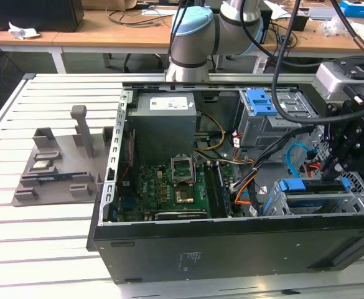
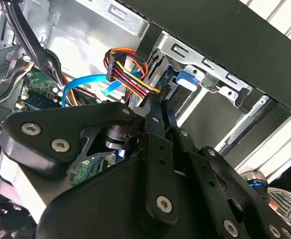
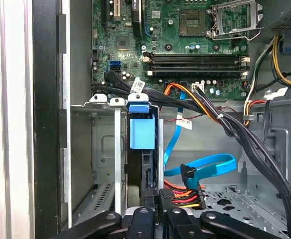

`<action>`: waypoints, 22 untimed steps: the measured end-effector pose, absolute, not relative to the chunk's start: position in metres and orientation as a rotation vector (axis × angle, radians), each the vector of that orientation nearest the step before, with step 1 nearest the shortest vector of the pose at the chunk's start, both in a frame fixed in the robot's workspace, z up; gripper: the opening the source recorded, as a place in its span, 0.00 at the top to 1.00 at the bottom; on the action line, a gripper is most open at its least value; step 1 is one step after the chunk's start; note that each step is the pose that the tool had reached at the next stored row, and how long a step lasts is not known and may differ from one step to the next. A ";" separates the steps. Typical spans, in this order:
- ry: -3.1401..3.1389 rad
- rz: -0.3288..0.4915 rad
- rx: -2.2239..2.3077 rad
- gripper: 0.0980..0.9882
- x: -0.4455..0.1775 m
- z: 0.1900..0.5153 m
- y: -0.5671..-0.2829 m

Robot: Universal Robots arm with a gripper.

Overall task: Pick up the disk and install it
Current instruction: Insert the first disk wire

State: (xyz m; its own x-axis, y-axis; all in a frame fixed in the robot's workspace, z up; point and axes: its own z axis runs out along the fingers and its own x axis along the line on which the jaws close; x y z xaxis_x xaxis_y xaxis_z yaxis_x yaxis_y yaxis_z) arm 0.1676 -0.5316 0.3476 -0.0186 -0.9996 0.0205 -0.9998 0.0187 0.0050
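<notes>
The disk (image 1: 312, 185) stands on edge inside the lower drive cage (image 1: 275, 208) at the front corner of the open computer case. Its blue carrier bracket (image 3: 142, 133) faces up between the cage's metal rails, and its blue tab (image 2: 187, 78) shows in the second wrist view too. My gripper (image 3: 155, 198) is at the disk's cable end. Its black fingers (image 2: 152, 112) are nearly closed, right beside the red-yellow-black power plug (image 3: 185, 196). In the exterior view my gripper (image 1: 332, 167) hangs just above the disk.
A blue data cable (image 3: 205, 167) and bundled wires (image 3: 220, 117) crowd the space beside the cage. The motherboard (image 1: 169, 187), a grey power-supply box (image 1: 166, 118) and an upper bay with a blue latch (image 1: 261, 101) fill the case. A grey fixture (image 1: 57, 162) sits on the slatted table at the exterior view's left.
</notes>
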 end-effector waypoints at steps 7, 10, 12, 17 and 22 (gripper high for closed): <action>-2.231 0.014 2.189 0.93 0.168 0.346 -0.534; -2.233 0.008 2.192 0.93 0.166 0.345 -0.534; -2.237 -0.001 2.196 0.93 0.165 0.345 -0.534; -2.240 -0.008 2.199 0.93 0.165 0.345 -0.535; -2.247 -0.023 2.205 0.93 0.166 0.345 -0.539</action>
